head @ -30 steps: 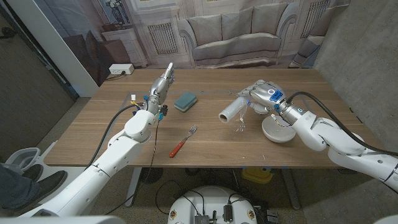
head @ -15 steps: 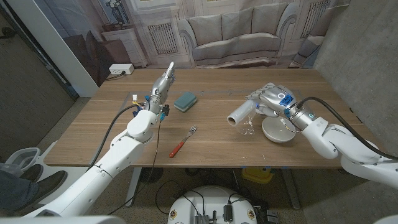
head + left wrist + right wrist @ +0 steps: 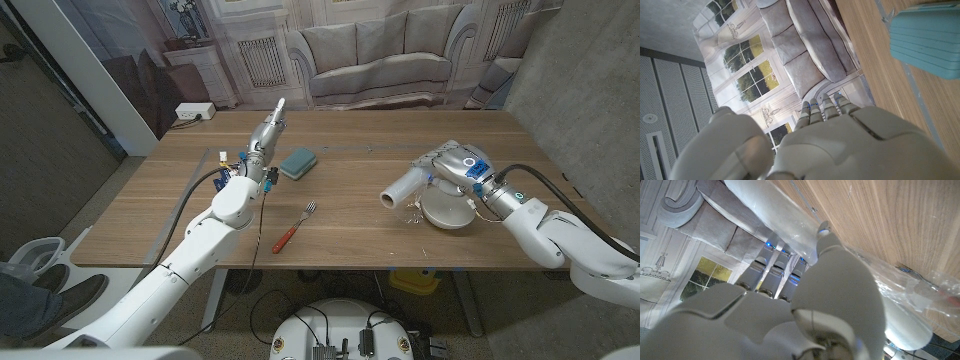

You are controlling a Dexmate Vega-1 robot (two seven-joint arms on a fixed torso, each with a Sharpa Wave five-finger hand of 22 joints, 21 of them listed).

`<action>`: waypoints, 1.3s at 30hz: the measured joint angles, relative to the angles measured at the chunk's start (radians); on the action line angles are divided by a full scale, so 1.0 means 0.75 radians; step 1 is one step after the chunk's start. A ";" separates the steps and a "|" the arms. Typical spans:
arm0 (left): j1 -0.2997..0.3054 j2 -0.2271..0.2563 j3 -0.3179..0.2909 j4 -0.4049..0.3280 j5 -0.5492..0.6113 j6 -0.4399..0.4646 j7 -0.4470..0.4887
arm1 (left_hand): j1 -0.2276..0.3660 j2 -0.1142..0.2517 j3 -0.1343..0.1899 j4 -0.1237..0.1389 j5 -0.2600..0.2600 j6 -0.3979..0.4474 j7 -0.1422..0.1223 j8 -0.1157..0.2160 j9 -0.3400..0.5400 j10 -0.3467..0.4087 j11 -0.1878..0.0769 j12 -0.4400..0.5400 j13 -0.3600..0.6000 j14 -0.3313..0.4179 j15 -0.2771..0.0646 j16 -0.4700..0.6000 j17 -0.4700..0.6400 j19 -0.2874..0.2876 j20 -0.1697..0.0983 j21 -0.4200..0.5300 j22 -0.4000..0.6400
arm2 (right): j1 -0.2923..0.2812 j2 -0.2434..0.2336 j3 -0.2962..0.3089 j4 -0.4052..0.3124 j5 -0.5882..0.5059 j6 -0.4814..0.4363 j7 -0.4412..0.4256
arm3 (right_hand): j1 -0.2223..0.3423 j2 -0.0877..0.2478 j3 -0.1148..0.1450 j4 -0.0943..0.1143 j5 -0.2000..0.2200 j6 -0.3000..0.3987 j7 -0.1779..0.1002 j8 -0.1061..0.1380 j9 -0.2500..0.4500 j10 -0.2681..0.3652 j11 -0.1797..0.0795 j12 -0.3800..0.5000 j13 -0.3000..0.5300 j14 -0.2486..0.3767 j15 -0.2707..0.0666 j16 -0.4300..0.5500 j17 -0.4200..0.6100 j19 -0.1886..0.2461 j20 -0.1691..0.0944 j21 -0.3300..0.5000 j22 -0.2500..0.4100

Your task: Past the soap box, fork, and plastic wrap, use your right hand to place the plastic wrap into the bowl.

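In the head view, the right robot hand [image 3: 455,165] sits at the right centre of the frame and grips the plastic wrap [image 3: 404,188], a white roll that sticks out toward the frame's left from the fingers, with loose clear film hanging from it. The roll is raised above the table [image 3: 340,225], just left of the white bowl [image 3: 446,212], whose rim lies directly below the hand. The main risk from here is that the roll's free end overhangs the bowl's left rim; a release at this position would probably tip it out onto the table, and the trailing film could snag on the rim or fingers. The left robot hand [image 3: 266,130] stands upper left, fingers extended and holding nothing, near the teal soap box [image 3: 298,162]; the fork [image 3: 294,228] lies below it. In the left wrist view, the soap box [image 3: 927,37] appears at upper right beyond the straight fingers. In the right wrist view, the fingertips pinch the roll [image 3: 785,220] against the thumb.
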 measured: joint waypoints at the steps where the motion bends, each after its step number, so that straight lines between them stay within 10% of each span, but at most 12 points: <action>1: -0.001 -0.002 0.002 0.001 0.002 0.002 0.002 | 0.000 0.000 0.000 0.000 0.000 0.000 0.000 0.000 0.000 0.000 0.000 0.000 0.000 0.000 0.000 0.000 0.000 0.000 0.000 0.000 0.000 | -0.015 -0.001 0.012 0.001 0.000 0.000 0.000 | 0.000 0.000 0.000 0.000 -0.001 0.000 0.000 0.000 0.000 0.000 0.000 0.000 0.000 0.000 0.000 0.000 0.000 0.000 0.000 0.000 0.000; 39: -0.016 -0.042 0.023 0.024 0.023 0.013 0.033 | 0.003 0.003 -0.003 -0.003 0.000 0.000 0.000 0.000 0.000 0.000 0.000 0.000 0.000 0.000 0.000 0.000 0.000 0.000 0.000 0.000 0.000 | -0.257 0.115 0.218 0.045 -0.077 -0.007 0.117 | -0.002 -0.002 0.000 0.000 0.001 0.000 0.000 -0.006 0.000 0.010 0.009 -0.016 0.000 0.000 0.000 0.000 -0.001 0.007 -0.012 0.010 0.000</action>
